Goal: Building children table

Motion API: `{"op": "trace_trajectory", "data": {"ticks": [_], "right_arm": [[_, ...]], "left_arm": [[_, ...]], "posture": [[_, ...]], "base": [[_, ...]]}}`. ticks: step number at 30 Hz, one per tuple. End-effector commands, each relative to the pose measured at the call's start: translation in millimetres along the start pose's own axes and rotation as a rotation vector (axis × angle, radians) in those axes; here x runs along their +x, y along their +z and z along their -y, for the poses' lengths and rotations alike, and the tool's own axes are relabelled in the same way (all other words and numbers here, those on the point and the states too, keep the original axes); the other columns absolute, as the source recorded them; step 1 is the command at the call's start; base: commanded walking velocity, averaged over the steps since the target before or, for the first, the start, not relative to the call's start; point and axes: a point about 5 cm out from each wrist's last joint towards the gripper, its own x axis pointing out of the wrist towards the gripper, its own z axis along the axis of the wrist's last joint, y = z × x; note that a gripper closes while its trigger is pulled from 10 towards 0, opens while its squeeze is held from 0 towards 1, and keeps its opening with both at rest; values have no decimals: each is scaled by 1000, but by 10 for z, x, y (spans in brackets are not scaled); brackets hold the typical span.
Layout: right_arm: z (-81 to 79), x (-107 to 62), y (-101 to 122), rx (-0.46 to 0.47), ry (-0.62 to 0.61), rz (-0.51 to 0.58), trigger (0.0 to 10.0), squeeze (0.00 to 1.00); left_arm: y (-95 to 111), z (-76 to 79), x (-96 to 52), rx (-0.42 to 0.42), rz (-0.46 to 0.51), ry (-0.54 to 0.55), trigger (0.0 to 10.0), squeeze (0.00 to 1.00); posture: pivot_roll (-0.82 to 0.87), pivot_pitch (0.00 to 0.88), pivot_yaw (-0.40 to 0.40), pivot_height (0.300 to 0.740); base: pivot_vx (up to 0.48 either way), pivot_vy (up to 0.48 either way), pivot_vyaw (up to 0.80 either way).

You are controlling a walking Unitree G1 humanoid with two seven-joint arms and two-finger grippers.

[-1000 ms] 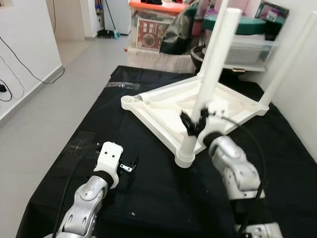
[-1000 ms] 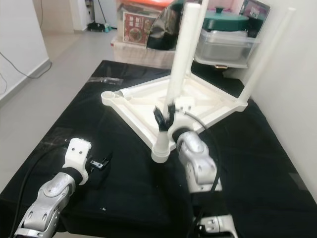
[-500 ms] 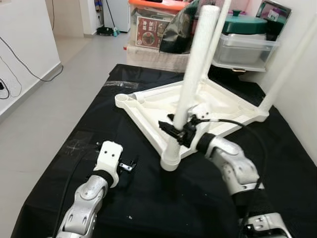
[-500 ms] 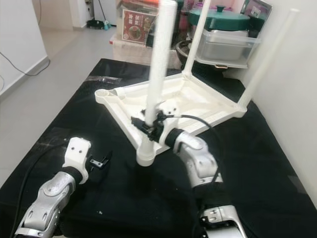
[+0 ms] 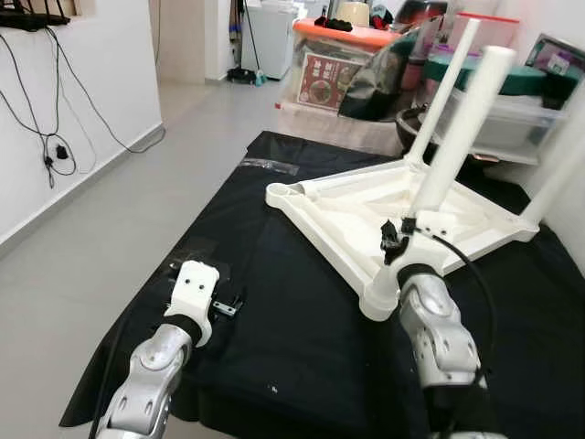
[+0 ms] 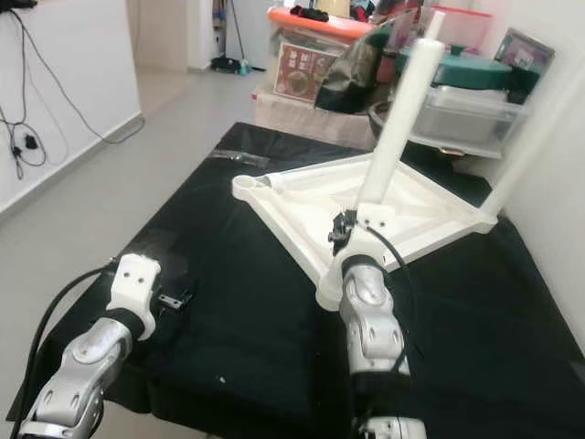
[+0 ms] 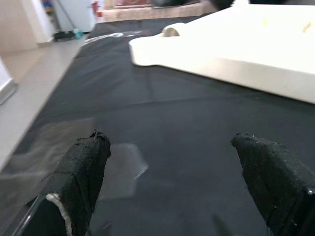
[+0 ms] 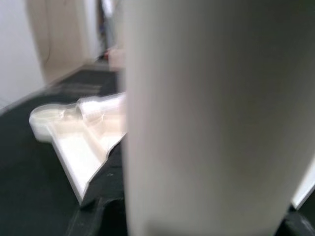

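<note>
On the left, over the black cloth point(image 5: 302, 347) covering the work surface, the left gripper point(image 7: 177, 177) hovers with its two fingers point(image 7: 81, 169) spread wide and nothing between them; only the padded tips show in its wrist view, cut off at the picture's edge. Ahead of those fingers the cloth is bare apart from a faint pale patch, and farther ahead lies the near edge of the white tabletop point(image 5: 347, 215). That tabletop lies upside down on the cloth, underside up, one empty round leg socket point(image 5: 278, 193) at the corner nearest the left gripper.

Farther right, a white leg point(image 5: 448, 160) rises from the tabletop's near corner socket, its long axis leaning up and away to the right, its round end topmost. The right gripper point(image 5: 391, 242) sits against this leg low down, just above the socket. Its fingers are mostly hidden behind the wrist and cable, and the blurred right wrist view shows the leg point(image 8: 211, 118) pressed close across the lens, so whether the fingers are clenched on it cannot be told. Two more legs point(image 5: 443, 87) stand at the far corners, the rightmost cut off by the frame. Storage boxes point(image 5: 334, 64) are stacked beyond.
</note>
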Motion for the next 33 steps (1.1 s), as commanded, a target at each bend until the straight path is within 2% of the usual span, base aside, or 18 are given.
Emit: {"op": "trace_trajectory", "data": {"ticks": [1,5,6,9,11,12,14,17,18,19,21,23,24,25,27,28,29,33], "right_arm": [[-95,13,-7,13,79,-13,10000,1000],[-136,58,59,24,123,2,10000,1000],[-176,118,142,51,201,6,10000,0],[-223,164,255,92,336,21,10000,0],[-326,117,465,95,670,71,10000,0],[-326,117,465,95,670,71,10000,0],[-376,41,393,13,882,34,10000,0],[-382,24,330,-15,922,12,10000,0],[-385,18,263,-15,933,-11,7451,0],[-398,21,196,-17,921,-26,471,0],[-398,21,196,-17,921,-26,471,0],[-402,97,99,-6,796,-49,0,0],[-349,185,58,8,631,-67,0,0],[-349,185,58,8,631,-67,0,0],[21,295,-62,-10,112,-114,0,0],[21,295,-62,-10,112,-114,0,0],[170,227,-71,-28,-82,-99,0,0],[257,87,-16,-59,-219,-50,0,0]], "left_arm": [[-3,44,7,3,-4,-23,10000,0],[-1,43,11,4,-4,-23,10000,0],[2,40,14,5,-3,-22,10000,0],[6,37,19,6,-2,-21,10000,0],[16,34,28,6,2,-21,10000,0],[16,34,28,6,2,-21,10000,0],[25,41,36,7,6,-22,10000,0],[31,41,37,8,8,-22,10000,0],[36,30,34,9,10,-17,10000,0],[36,13,29,9,10,-10,10000,0],[36,13,29,9,10,-10,10000,0],[23,-5,21,11,6,-3,10000,0],[21,1,19,11,5,-6,10000,0],[21,1,19,11,5,-6,10000,0],[22,20,20,11,5,-13,10000,0],[22,20,20,11,5,-13,10000,0],[23,24,20,11,5,-15,10000,0],[24,20,18,10,5,-16,10000,0]], "posture": [[79,0,-114,740],[84,0,-117,740],[84,0,-117,740],[86,0,-116,740],[92,0,-121,740],[92,0,-121,740],[109,0,-137,740],[113,0,-139,740],[120,0,-146,740],[120,0,-146,740],[120,0,-146,740],[116,0,-144,740],[111,0,-138,740],[111,0,-138,740],[105,0,-133,740],[105,0,-133,740],[110,0,-134,740],[97,0,-127,740]], "base": [[0,0,0],[0,0,0],[0,0,0],[0,0,0],[0,0,0],[0,0,0],[0,0,0],[0,0,0],[0,0,0],[0,0,0],[0,0,0],[0,0,0],[0,0,0],[0,0,0],[0,0,0],[0,0,0],[0,0,0],[0,0,0]]}}
